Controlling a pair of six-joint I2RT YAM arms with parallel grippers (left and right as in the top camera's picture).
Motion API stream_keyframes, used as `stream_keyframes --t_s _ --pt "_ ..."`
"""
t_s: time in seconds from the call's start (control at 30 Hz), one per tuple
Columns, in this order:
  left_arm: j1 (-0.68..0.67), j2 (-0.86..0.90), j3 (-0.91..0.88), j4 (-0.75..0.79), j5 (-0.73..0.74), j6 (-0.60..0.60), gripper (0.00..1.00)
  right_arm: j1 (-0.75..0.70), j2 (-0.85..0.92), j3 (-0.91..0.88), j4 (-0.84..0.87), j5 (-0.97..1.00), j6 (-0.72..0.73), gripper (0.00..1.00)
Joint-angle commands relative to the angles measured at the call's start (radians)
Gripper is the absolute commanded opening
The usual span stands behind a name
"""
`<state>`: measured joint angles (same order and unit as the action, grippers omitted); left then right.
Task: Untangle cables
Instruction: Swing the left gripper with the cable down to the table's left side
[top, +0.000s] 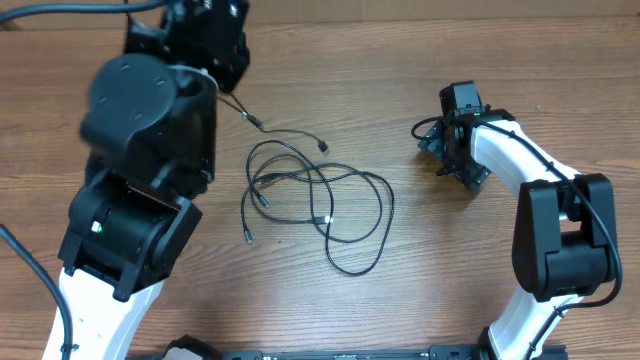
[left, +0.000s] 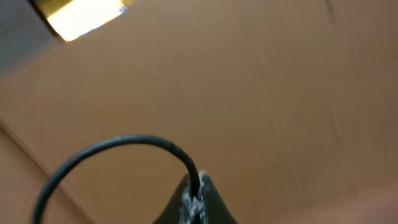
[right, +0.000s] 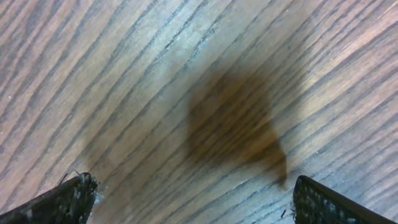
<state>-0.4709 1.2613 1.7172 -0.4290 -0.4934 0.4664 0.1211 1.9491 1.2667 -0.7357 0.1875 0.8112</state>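
The cables (top: 318, 178) lie as a loose black tangle of loops on the wooden table (top: 420, 280), at the middle of the overhead view. One strand (top: 262, 128) runs up and left from the tangle toward my raised left arm (top: 150, 130). In the left wrist view my left gripper (left: 198, 198) is shut on a black cable (left: 124, 141), which arches up and to the left from the closed tips. My right gripper (top: 430, 150) is to the right of the tangle, apart from it. It stands open (right: 193, 199) over bare wood with nothing between its fingers.
The left arm is lifted high and hides the table's left side in the overhead view. A dark rail (top: 350, 353) runs along the front edge. Small plug ends (top: 323, 147) stick out around the tangle.
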Motion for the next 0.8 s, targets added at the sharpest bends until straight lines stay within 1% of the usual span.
stream_keyframes --t_s 0.0,0.17,0.27,0.37,0.57,0.67,0.77 --pt "0.0 -0.005 0.009 -0.148 -0.019 -0.179 0.04 -0.001 -0.011 -0.004 0.002 0.009 0.003 1.0" --pt "0.0 0.002 0.001 -0.392 0.014 -0.406 0.04 -0.001 -0.011 -0.004 0.002 0.009 0.003 1.0" --pt "0.0 0.027 -0.002 -0.498 0.015 -0.47 0.04 -0.001 -0.011 -0.004 0.002 0.009 0.003 1.0" --pt "0.0 0.062 -0.002 -0.595 0.016 -0.505 0.04 -0.001 -0.011 -0.004 0.002 0.009 0.003 1.0" --pt "0.002 0.138 -0.003 -0.764 0.002 -0.509 0.04 -0.001 -0.011 -0.004 0.002 0.008 0.003 1.0" --pt "0.014 0.172 -0.003 -0.778 -0.071 -0.508 0.04 -0.001 -0.011 -0.004 0.002 0.009 0.003 1.0" --pt "0.055 0.205 -0.003 -0.715 -0.213 -0.507 0.04 -0.001 -0.011 -0.004 0.002 0.008 0.003 1.0"
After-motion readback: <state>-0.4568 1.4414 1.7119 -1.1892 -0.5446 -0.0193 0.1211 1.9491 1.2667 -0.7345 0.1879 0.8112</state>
